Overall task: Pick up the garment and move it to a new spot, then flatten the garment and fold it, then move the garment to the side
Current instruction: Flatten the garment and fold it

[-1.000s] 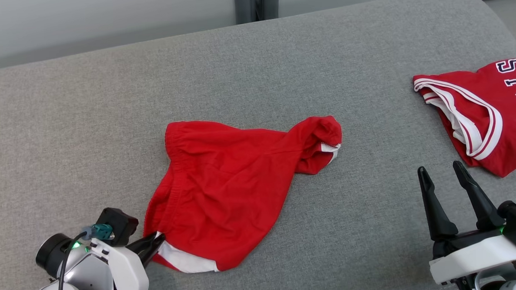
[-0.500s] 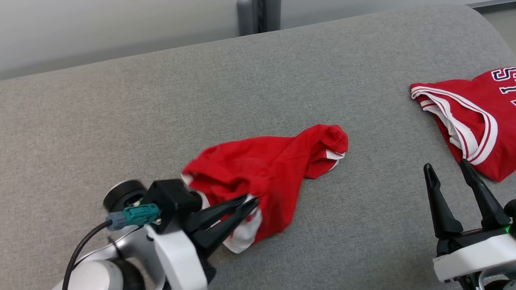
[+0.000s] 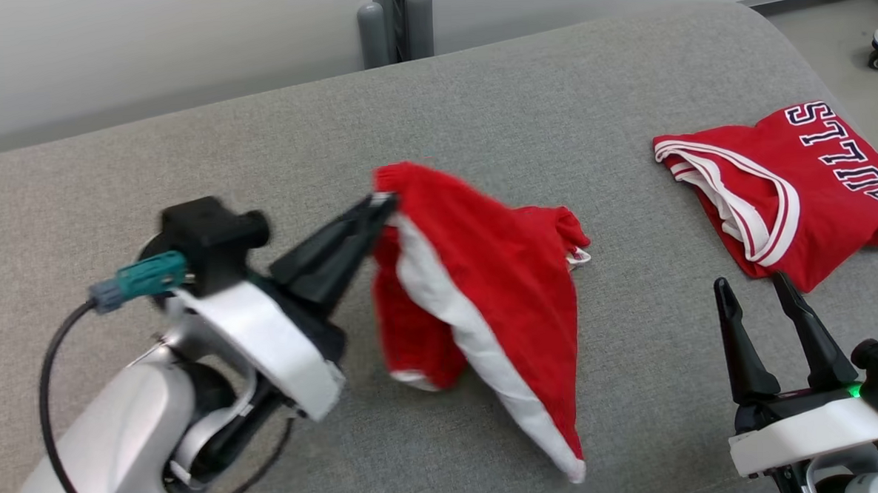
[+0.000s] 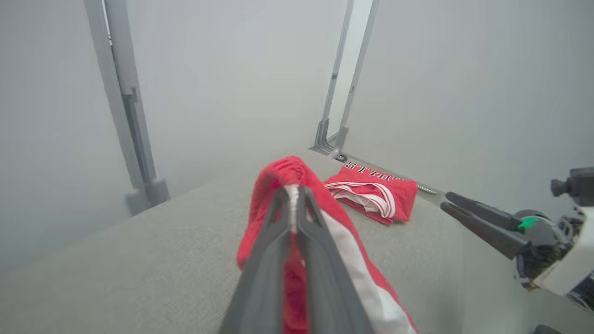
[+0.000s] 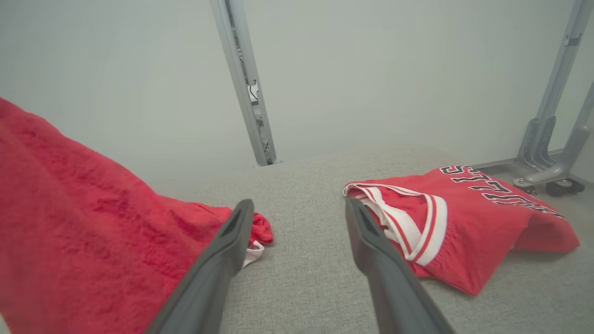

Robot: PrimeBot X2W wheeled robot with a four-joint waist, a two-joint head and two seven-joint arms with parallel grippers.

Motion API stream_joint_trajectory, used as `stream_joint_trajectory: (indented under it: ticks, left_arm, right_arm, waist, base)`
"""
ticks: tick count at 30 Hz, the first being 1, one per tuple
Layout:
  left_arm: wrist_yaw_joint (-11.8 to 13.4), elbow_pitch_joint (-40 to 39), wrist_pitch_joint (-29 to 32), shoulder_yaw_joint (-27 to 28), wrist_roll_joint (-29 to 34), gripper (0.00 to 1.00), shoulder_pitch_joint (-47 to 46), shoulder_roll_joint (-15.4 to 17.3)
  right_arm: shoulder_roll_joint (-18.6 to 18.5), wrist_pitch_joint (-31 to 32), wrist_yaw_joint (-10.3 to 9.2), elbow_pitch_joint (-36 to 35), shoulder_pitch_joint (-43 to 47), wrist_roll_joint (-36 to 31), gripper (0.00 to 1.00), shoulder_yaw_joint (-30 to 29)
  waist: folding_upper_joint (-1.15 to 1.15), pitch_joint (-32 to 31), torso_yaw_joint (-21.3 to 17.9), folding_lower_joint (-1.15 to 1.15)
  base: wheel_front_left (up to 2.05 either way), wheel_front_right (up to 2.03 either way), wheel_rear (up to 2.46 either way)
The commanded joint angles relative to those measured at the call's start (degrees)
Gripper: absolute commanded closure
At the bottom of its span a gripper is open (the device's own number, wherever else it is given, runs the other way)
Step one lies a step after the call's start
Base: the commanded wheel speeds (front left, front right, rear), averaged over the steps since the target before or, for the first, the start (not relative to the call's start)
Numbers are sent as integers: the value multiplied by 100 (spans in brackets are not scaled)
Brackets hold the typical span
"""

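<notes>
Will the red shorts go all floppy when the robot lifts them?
Probably floppy: the shorts hang in folds from the left gripper. Likely light, since one pinched edge holds them up. They may drag; one end rests on the cushion.

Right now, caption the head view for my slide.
Left hand holds the red shorts up by a pinched edge over the grey cushion; right hand open near the red jersey.

The head view looks steeply down from above on the grey padded surface (image 3: 521,87); the left wrist view rides low and close over it, facing the pale wall (image 4: 209,69) beyond; the right wrist view (equally low) faces that wall too; all three share the red garment (image 3: 499,273) and the lettered jersey (image 3: 838,214).
</notes>
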Motion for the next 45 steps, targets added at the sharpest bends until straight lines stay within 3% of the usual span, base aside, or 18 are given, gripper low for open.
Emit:
stream_joint_trajectory:
  ticks: [1,9,20,21,22,23,32,39,45]
  left_arm:
    - [198,340,-198,229,1,100,246,104]
    - [372,1596,-959,751,-212,100,955,254]
    - [522,2772,-1850,1207,-677,100,1671,-153]
    - [549,2811,-1940,1238,-677,77,1706,-173]
    - [561,2837,-2034,1269,-679,9,1749,-201]
    - [580,2844,-2141,1297,-677,0,1780,-247]
    - [1148,2578,-2738,1513,-142,0,2220,-309]
    - [1522,1565,-2827,2080,950,0,2396,-411]
    - [1713,964,-2831,2077,1691,0,2830,-396]
  right_arm:
    - [-7,-59,-2,31,0,40,0,-30]
    - [-5,-95,-2,88,-73,78,0,-30]
    - [-5,-15,-2,83,-123,6,0,-54]
    - [-5,-7,-2,75,-111,-7,0,-56]
    - [-5,15,-2,65,-109,-21,0,-51]
    - [-7,33,-2,46,-107,-32,0,-56]
    - [-113,164,-2,-123,5,-120,0,-160]
    - [-139,270,-2,-346,123,-262,0,-235]
    - [-160,421,-2,-498,286,-396,0,-190]
  waist:
    - [0,39,-22,0]
    - [0,197,49,0]
    - [0,220,255,0]
    - [0,206,280,0]
    - [0,189,295,0]
    - [0,169,316,0]
    - [0,-108,523,0]
    - [0,-341,697,0]
    - [0,-586,737,0]
  base:
    - [0,0,0]
    - [0,0,0]
    - [0,0,0]
    - [0,0,0]
    - [0,0,0]
    - [0,0,0]
    - [0,0,0]
    - [0,0,0]
    - [0,0,0]
